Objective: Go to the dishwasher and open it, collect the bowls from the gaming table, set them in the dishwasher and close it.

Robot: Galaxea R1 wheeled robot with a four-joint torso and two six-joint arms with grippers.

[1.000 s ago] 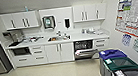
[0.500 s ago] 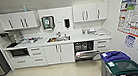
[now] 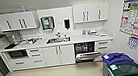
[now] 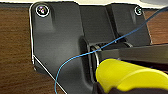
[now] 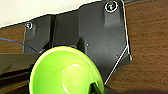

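Dishwasher (image 3: 85, 50): we see it built in under the tabletop (image 3: 80, 38), to the right of the sink (image 3: 58, 39), its door dropped open and the dark inside with racks showing.
Kitchen: white cupboards (image 3: 16, 21) hang above, white drawers (image 3: 35, 55) sit below, and a microwave (image 3: 17, 54) is set in at the left.
Bins: a blue-lidded bin (image 3: 117, 58) and a green-lidded bin (image 3: 129, 70) stand near us at the right, by a wall of posters (image 3: 137, 10).
Yellow bowl (image 4: 130, 77): we see it large in the left wrist view, close against the robot's dark plate.
Green bowl (image 5: 65, 72): we see it large in the right wrist view, hollow side showing.
Left end effector: we cannot tell whether it is apart or together.
Right end effector: we cannot tell that either.
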